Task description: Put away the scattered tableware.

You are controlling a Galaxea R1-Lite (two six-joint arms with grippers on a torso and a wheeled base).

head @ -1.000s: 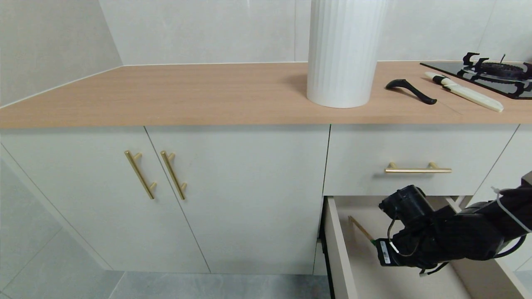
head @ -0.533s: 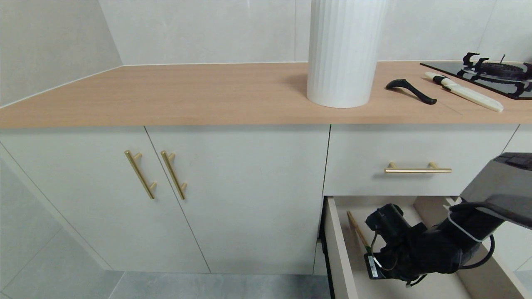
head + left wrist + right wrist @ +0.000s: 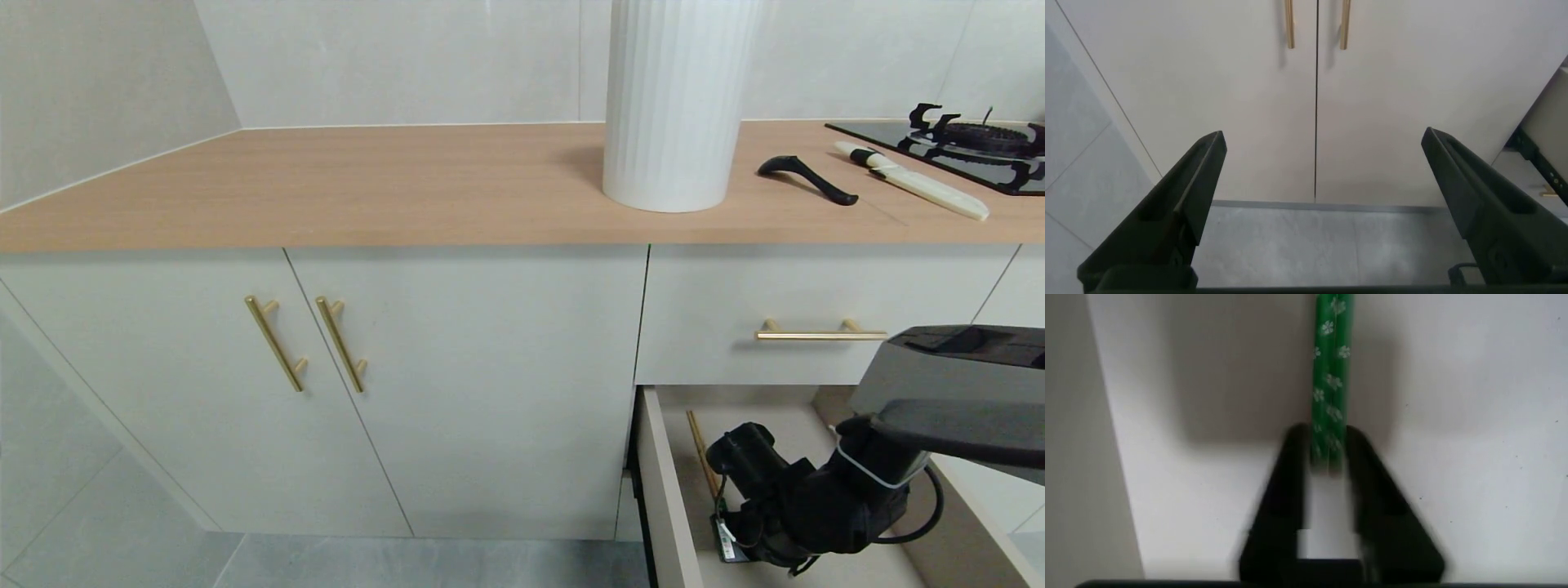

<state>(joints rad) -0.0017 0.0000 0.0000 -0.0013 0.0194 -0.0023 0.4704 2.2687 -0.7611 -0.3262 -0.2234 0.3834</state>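
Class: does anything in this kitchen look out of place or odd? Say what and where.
Yes. A black utensil and a white knife lie loose and slanted on the countertop beside the hob, not stored. Below, a drawer stands open, where the right pincer holds green chopsticks.

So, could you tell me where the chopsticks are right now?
The chopsticks are at the head view's lower right, inside the open drawer close to its left wall, gripped by the right gripper.
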